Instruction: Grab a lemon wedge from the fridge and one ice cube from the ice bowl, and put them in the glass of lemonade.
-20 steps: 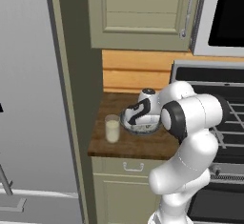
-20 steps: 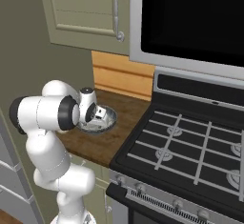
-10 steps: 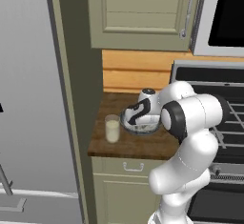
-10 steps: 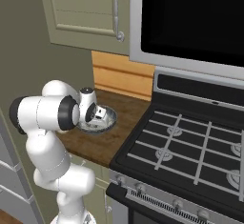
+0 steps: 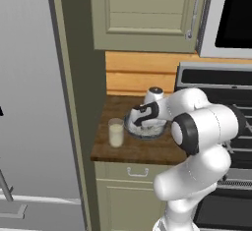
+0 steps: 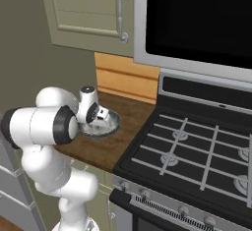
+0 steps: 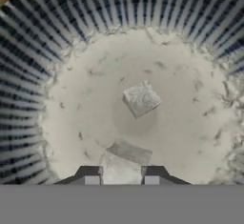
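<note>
My gripper (image 7: 121, 176) reaches down into the ice bowl (image 7: 57, 37), shut on an ice cube (image 7: 121, 163) that sits between its two dark tips. A second ice cube (image 7: 141, 99) lies loose in the middle of the whitish bowl floor. From the base, the hand (image 5: 143, 117) hangs over the ice bowl (image 5: 132, 127) on the wooden counter, and the same bowl (image 6: 112, 123) shows from the right. The glass of lemonade (image 5: 116, 132) stands upright just left of the bowl. The grey fridge (image 5: 29, 102) fills the left side. The lemon wedge is out of view.
A beige wall cabinet (image 5: 147, 14) hangs above the counter (image 5: 123, 149). The gas stove (image 6: 197, 146) borders the counter on the right, with a microwave (image 6: 197, 18) above it. A beige panel (image 5: 74, 102) separates fridge and counter.
The arm has stayed over the bowl. The fingers have drawn in and now clamp the ice cube.
</note>
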Tool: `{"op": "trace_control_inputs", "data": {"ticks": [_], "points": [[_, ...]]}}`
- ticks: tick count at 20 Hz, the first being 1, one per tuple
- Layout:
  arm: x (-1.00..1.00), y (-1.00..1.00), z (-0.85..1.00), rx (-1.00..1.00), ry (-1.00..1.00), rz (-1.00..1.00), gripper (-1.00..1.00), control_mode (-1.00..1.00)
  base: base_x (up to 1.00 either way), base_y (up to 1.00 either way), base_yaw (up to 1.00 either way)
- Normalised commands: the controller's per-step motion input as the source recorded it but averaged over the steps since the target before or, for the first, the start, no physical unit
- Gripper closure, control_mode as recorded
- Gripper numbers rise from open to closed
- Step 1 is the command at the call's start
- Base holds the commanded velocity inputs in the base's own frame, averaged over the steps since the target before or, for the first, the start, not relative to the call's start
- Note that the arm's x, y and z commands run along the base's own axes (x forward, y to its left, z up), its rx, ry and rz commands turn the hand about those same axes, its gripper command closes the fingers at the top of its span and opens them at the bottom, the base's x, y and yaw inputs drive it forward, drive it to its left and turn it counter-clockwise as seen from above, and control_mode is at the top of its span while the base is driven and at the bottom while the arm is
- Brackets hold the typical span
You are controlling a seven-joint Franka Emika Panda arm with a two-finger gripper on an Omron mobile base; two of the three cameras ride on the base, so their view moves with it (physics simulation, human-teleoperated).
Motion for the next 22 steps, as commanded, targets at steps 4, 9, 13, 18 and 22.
{"op": "trace_control_inputs", "data": {"ticks": [4, 9, 13, 18, 22], "points": [[-0.14, 0.0, 0.27, 0.03, -0.02, 0.0, 1.0, -1.0, 0.0, 0.0, 0.0], [-0.18, 0.0, 0.29, 0.03, -0.09, 0.0, 1.0, -1.0, 0.0, 0.0, 0.0], [-0.08, 0.0, 0.33, 0.04, -0.12, 0.0, 1.0, -1.0, 0.0, 0.0, 0.0], [-0.12, 0.05, 0.46, 0.05, -0.07, 0.0, 1.0, -1.0, 0.0, 0.0, 0.0], [-0.24, 0.38, 0.13, 0.01, -0.06, 0.08, 1.0, -1.0, 0.0, 0.0, 0.0]]}}
